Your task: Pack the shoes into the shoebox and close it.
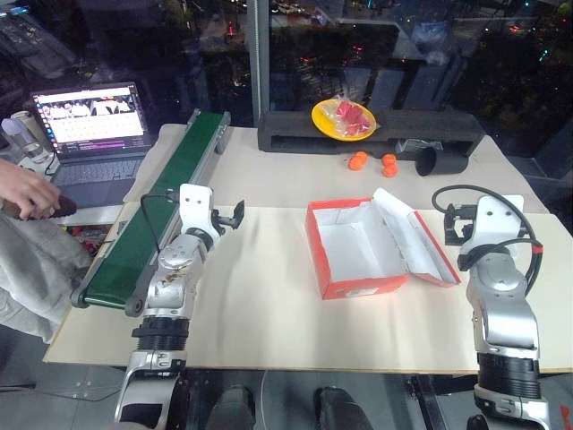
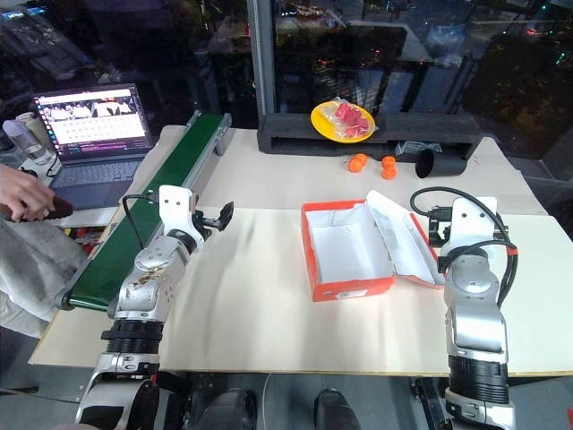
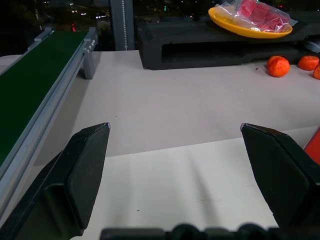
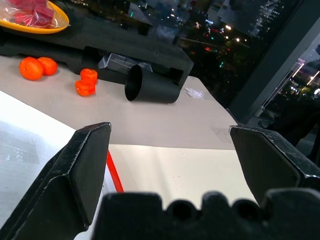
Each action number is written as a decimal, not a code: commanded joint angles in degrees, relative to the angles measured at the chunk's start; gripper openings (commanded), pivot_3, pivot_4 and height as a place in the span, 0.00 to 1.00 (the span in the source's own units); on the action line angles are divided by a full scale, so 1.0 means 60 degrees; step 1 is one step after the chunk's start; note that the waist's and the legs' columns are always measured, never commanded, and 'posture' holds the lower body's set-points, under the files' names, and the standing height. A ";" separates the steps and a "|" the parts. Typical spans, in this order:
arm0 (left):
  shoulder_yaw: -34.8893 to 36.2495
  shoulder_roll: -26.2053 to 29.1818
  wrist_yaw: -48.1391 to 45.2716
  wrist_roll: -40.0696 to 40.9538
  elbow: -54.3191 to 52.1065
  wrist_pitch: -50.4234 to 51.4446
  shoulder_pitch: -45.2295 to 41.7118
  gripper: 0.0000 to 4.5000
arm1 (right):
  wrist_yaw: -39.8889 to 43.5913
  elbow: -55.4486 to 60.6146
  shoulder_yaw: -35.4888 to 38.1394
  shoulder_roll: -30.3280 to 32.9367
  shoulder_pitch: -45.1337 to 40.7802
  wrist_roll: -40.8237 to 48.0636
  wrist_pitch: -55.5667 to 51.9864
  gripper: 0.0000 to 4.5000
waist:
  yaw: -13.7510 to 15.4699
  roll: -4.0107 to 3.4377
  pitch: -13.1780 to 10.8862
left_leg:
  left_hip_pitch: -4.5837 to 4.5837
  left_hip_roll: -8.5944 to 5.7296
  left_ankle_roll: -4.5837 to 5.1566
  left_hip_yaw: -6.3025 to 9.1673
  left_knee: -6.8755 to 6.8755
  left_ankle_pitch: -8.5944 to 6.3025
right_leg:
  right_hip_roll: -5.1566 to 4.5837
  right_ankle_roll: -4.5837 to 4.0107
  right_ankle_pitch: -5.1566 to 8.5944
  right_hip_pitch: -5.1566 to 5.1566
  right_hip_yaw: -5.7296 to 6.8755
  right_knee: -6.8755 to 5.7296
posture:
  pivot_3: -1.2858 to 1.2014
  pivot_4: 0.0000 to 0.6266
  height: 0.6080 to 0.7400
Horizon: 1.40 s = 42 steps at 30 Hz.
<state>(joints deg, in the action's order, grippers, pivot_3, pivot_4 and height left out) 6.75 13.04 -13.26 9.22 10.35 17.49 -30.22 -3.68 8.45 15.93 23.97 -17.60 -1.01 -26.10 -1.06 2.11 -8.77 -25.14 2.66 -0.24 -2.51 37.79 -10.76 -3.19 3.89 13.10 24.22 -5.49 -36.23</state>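
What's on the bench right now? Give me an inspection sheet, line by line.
Surface: pale table, bare in front.
Job's things: shoebox open, nothing inside, lid laid back to its right; a person's hand at the left edge holds a dark thing, perhaps a shoe.
Clutter: yellow plate, orange fruits, black cup on its side.
Grippers: left gripper and right gripper open, holding nothing.
Cables: black loops at both wrists.
Surroundings: green conveyor, laptop.
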 commanded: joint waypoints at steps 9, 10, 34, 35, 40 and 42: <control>0.1349 0.1928 -0.0944 0.0649 0.0727 -0.0930 -0.0832 1.00 | 0.4664 0.4184 -0.2105 -0.1287 -0.1554 0.6913 -0.3830 0.99 | -0.0265 -0.0004 -0.0003 | 0.0017 0.0014 0.0000 0.0049 -0.0002 0.0001 | 0.0019 -0.0011 0.0015 0.0011 0.0032 -0.0087 | 0.52 0.24 0.84; 0.1472 0.2169 -0.1165 0.0836 0.0916 -0.0636 -0.0927 1.00 | 0.5212 0.4443 -0.2393 -0.0843 -0.1332 0.7148 -0.3986 0.99 | -0.0225 -0.0002 -0.0004 | 0.0012 0.0014 0.0000 0.0062 -0.0003 -0.0001 | 0.0014 -0.0012 0.0026 0.0006 0.0054 -0.0080 | 0.52 0.24 0.84; 0.0871 0.4424 -0.3124 0.0392 0.2590 0.1524 -0.0901 1.00 | 0.5824 0.4540 -0.4544 0.1149 -0.0441 0.5133 -0.3973 0.99 | 0.0035 0.0037 -0.0011 | -0.0017 0.0000 -0.0014 0.0082 0.0009 0.0012 | -0.0029 -0.0038 0.0062 0.0018 0.0129 -0.0100 | 0.52 0.24 0.84; 0.0870 0.4436 -0.3116 0.0389 0.2581 0.1531 -0.0930 1.00 | 0.5781 0.4532 -0.4524 0.1124 -0.0440 0.5136 -0.4001 0.99 | 0.0036 0.0038 -0.0011 | -0.0017 0.0000 -0.0014 0.0083 0.0009 0.0012 | -0.0029 -0.0038 0.0062 0.0018 0.0130 -0.0099 | 0.52 0.24 0.84; 0.0890 0.4516 -0.3020 0.0354 0.2606 0.1495 -0.1141 1.00 | 0.5653 0.4501 -0.4471 0.1086 -0.0446 0.5147 -0.4069 0.99 | 0.0036 0.0038 -0.0011 | -0.0017 0.0000 -0.0014 0.0083 0.0009 0.0012 | -0.0029 -0.0038 0.0062 0.0018 0.0130 -0.0100 | 0.52 0.24 0.84; 0.0878 0.4526 -0.3024 0.0349 0.2580 0.1477 -0.1212 1.00 | 0.5624 0.4468 -0.4465 0.1102 -0.0448 0.5134 -0.4083 0.99 | 0.0037 0.0038 -0.0011 | -0.0017 0.0000 -0.0014 0.0083 0.0009 0.0012 | -0.0029 -0.0038 0.0062 0.0017 0.0131 -0.0100 | 0.52 0.24 0.84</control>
<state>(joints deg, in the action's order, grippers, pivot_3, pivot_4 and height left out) 11.10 39.13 -31.88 11.41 27.25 26.56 -35.86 30.29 34.30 -12.59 30.67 -19.56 29.95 -50.57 -0.84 2.34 -8.83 -25.24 2.66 -0.33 -2.01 37.85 -10.69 -3.37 3.66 13.48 24.32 -4.71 -36.83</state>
